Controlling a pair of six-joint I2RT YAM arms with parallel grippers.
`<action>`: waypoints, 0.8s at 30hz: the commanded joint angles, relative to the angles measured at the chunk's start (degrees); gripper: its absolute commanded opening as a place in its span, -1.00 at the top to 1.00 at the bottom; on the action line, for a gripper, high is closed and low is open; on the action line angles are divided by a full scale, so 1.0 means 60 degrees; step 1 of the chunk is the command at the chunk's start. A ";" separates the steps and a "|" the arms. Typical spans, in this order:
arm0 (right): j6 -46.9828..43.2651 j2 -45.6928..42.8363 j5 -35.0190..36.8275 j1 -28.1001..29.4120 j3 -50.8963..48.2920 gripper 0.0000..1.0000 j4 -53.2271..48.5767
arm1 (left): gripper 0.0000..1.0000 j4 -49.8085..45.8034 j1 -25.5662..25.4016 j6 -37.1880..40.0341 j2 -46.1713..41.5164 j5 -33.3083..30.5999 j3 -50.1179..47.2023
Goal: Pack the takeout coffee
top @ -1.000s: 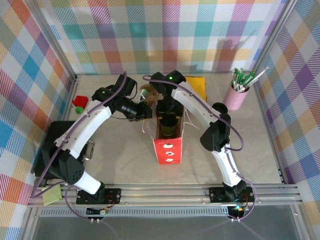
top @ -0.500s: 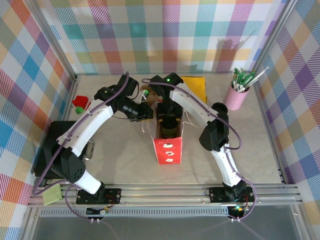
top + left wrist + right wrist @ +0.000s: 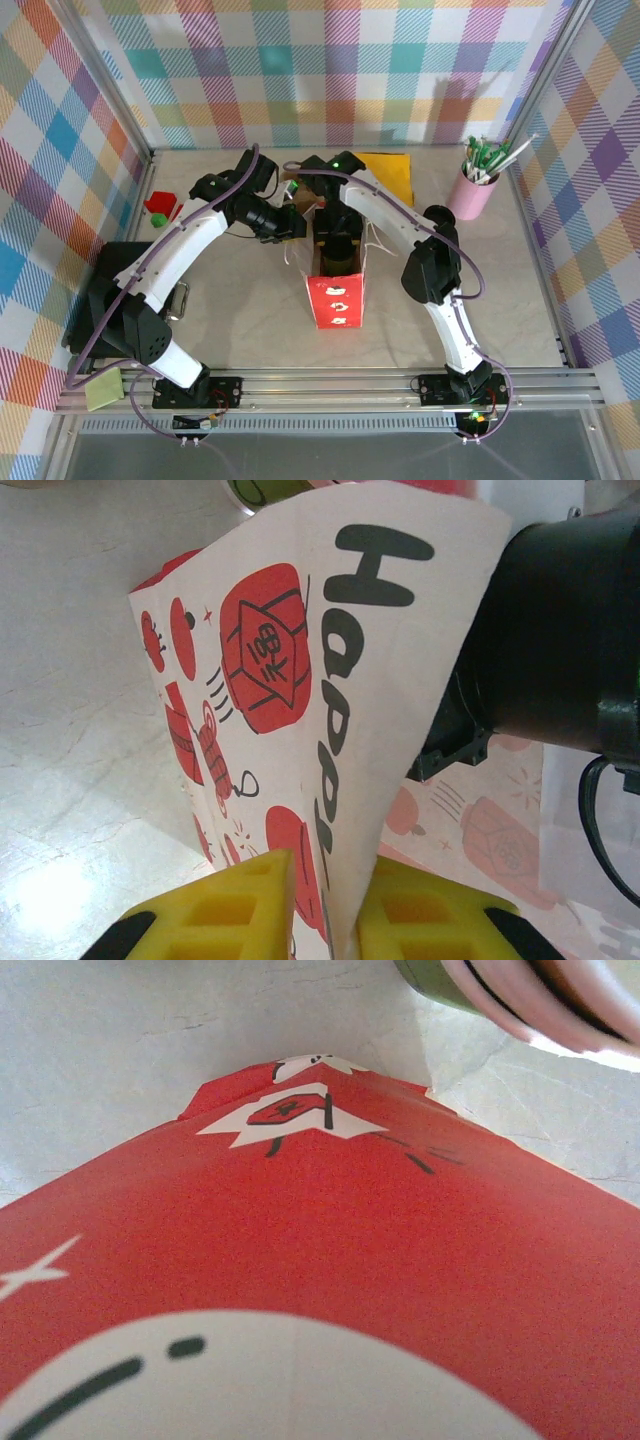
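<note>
- takeout coffee: the one green-and-white cup (image 3: 292, 187) i can find is on the worktop (image 3: 230, 320) just behind the far left corner of the paper bag (image 3: 333, 300), between the two arms.
- in the right wrist view its green band (image 3: 430, 975) sits at the upper right corner with several pale rim lines close together, so i cannot tell whether it is a single cup or a nest of them.
- in the left wrist view a green cup edge (image 3: 255, 490) peeks over the top of the bag's wall.
- paper bag: red, with white and black drawings, standing upright mid-worktop with its top open.
- left gripper (image 3: 335, 910) is clamped on the bag's left wall, with the paper pinched between the yellow fingers (image 3: 230, 900); from above it (image 3: 293, 226) meets the bag's far left edge.
- right arm (image 3: 380, 205) reaches down into the open bag; its gripper shows dark inside the bag's mouth, with the jaws part open and most likely holding something.
- farther out: a yellow cloth (image 3: 392, 172) behind the bag, a pink holder of pens (image 3: 472, 192) at far right, and a black box (image 3: 110, 290) at left.
</note>
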 commanded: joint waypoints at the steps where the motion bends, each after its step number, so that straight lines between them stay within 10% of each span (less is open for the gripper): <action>1: 0.0303 -0.0159 -0.0259 -0.0056 -0.0701 -0.15 0.0149 | 0.60 -0.0043 -0.0063 0.0203 0.0075 -0.0048 0.0256; 24: 0.0244 -0.0058 -0.0797 -0.0143 -0.1871 -0.15 0.0969 | 0.58 -0.0055 -0.0063 0.0244 0.0213 -0.0028 0.0250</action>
